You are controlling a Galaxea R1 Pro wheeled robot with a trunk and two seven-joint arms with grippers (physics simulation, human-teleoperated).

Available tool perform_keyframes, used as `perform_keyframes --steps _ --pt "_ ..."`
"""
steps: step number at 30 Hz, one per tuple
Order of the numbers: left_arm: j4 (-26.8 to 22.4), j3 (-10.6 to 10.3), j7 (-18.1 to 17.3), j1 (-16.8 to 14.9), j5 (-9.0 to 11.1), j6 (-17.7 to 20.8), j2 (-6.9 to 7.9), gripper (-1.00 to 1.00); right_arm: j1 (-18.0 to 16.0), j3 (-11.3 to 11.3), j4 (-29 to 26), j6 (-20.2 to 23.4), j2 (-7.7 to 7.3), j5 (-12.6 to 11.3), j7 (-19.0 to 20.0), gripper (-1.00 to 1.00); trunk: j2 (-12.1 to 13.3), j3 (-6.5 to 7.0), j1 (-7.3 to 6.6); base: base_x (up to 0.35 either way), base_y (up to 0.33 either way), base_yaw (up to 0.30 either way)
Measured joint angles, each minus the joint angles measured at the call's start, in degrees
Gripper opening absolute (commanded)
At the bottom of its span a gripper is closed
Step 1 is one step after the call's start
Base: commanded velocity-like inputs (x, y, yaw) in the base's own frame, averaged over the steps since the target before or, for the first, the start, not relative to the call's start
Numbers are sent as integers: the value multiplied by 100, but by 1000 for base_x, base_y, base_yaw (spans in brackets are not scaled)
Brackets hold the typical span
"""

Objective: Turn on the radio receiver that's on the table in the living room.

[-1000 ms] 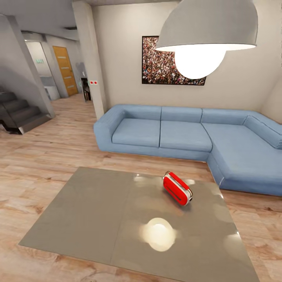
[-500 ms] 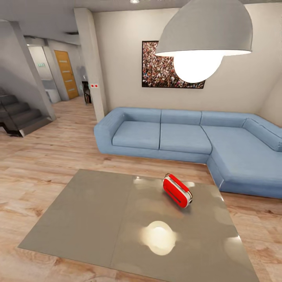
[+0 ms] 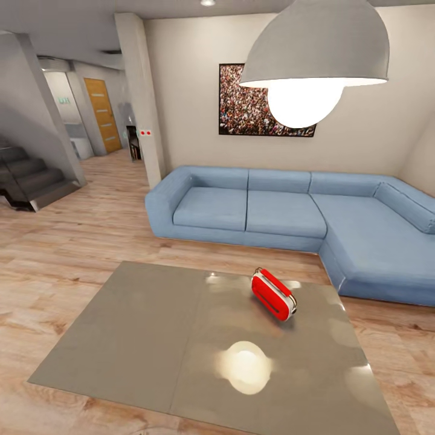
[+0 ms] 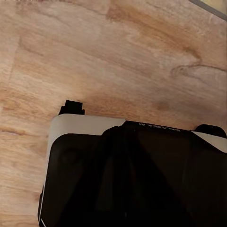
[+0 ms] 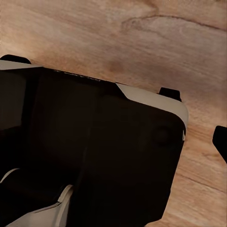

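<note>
Head view: living room with light wood plank floor (image 3: 72, 241). The low grey glossy surface (image 3: 139, 338) fills the near middle, its top in two panels with a seam running near to far. The red radio receiver (image 3: 273, 294) stands on the right panel toward the far edge, apart from all edges, turned at an angle, with its wire handle and red bar on top; dial not readable from here. A bright lamp reflection (image 3: 244, 367) sits on the surface nearer than the radio. The blue L-shaped sofa (image 3: 284, 211) is beyond the surface and wraps along the right side. The grey dome pendant lamp (image 3: 317, 45) with its glowing bulb hangs at upper right, in front of the crowd picture (image 3: 241, 99) on the off-white wall. Far left: dark stairs (image 3: 30, 175) and an orange-brown door (image 3: 101, 112) down the hallway, past a wall pillar (image 3: 140, 90). Both wrist views show a dark, white-edged robot body over plank floor, so claw fingers are not readable: cannot tell for either the left or the right claw how far open it is or whether it holds anything.
</note>
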Motion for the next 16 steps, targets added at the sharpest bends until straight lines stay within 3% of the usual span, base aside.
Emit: perform_keyframes --steps 16 --pt "0 0 0 0 0 0 0 -100 0 19 -6 1 10 -2 0 100 0 0 0 0 0 0"
